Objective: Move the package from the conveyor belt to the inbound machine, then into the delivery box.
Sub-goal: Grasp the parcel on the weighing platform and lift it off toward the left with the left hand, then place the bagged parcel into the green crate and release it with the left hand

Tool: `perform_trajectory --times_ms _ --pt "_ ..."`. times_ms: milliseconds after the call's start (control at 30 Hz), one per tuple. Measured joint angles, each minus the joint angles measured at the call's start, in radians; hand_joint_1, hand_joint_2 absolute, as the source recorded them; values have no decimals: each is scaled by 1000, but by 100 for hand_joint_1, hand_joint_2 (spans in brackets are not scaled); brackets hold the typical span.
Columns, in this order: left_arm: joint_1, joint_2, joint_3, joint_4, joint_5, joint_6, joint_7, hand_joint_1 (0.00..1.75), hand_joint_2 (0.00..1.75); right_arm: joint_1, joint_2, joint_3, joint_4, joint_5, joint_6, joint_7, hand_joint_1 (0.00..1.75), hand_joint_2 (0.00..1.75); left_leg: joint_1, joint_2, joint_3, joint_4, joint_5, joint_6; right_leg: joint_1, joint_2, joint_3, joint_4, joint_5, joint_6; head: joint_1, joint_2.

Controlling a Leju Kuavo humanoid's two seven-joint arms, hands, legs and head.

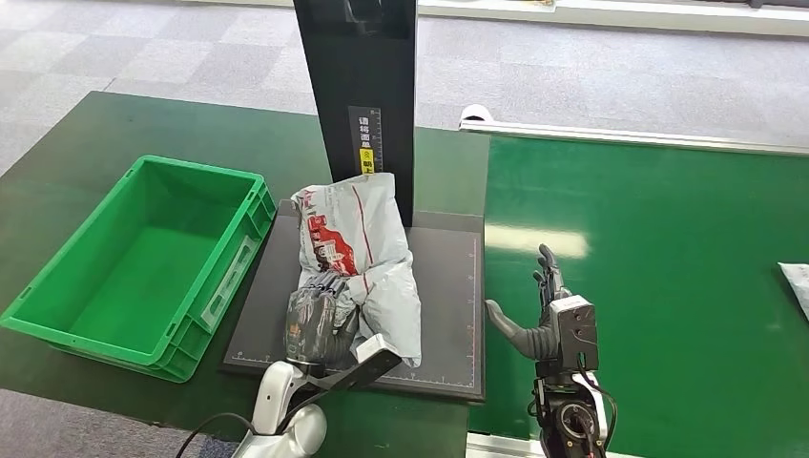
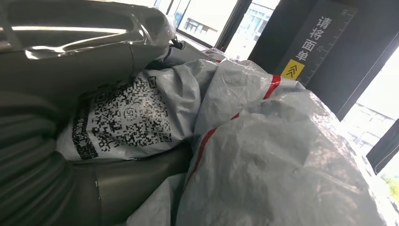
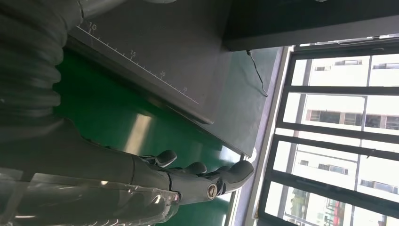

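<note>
Currently | grey poly-mailer package (image 1: 358, 262) was held above inbound machine's dark scanning plate (image 1: 444, 305), label up, probably for reading | left robot hand (image 1: 320, 324) gripped its near end | right robot hand (image 1: 546, 305) hovered released, fingers spread, above conveyor belt (image 1: 668, 277) | green delivery box (image 1: 143, 258) waited at counter's left edge.

I'm seeing the package (image 1: 367, 250) showing as thin, crinkled grey plastic film with a slight sheen, printed in red and black. The left robot hand (image 1: 320, 322) gripping it is looking like dark matt plastic under a glossy clear cover. The crate (image 1: 143, 262) is reading as hard, smooth green plastic. The scanner plate (image 1: 444, 286) is looking matt dark grey, and the belt (image 1: 658, 286) is shining smooth green, catching window glare. The right robot hand (image 1: 546, 315) is showing matt grey.
</note>
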Motion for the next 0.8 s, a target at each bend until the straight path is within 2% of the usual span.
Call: perform_trajectory --times_ms 67,133,200,267,333,467,600,800 --pt "1 -1 2 -1 0 0 -4 175 0 0 0 0 0 0 0 0 0 175 0 0 0 0 0 0 0 0 0 0 0 0 0 0" --pt "6 -7 17 -11 -1 0 -53 175 0 -1 0 1 2 -4 -3 -1 0 175 0 0 0 0 0 0 0 0 0 0 0 0 0 0" --pt "17 -15 49 -40 22 1 -151 175 0 -2 -1 4 5 -12 -9 -4 0 175 0 1 0 0 0 0 0 0 0 0 0 0 0 0" --pt "30 -20 87 -96 84 1 -238 175 0 -4 -2 9 9 -22 -22 -9 0 175 0 1 0 0 0 0 0 1 -1 0 0 0 0 0" --pt "40 -24 124 -172 134 3 -279 175 0 -4 -3 15 14 -33 -36 -16 0 175 0 1 0 0 0 0 0 1 -1 0 0 0 0 0" --pt "41 -30 214 -364 125 4 -290 175 0 -1 -8 35 24 -51 -55 -25 0 175 1 2 0 0 0 0 1 2 -1 0 0 0 0 0" --pt "13 -33 330 -573 41 4 -291 175 0 7 -15 54 27 -61 -60 -25 0 175 1 2 0 0 0 0 1 2 -1 0 0 0 0 0" --pt "-24 -6 597 -774 -31 4 -291 175 0 56 -37 63 -4 -63 -66 -17 0 175 1 2 0 -1 0 0 1 2 -1 1 0 0 0 0"
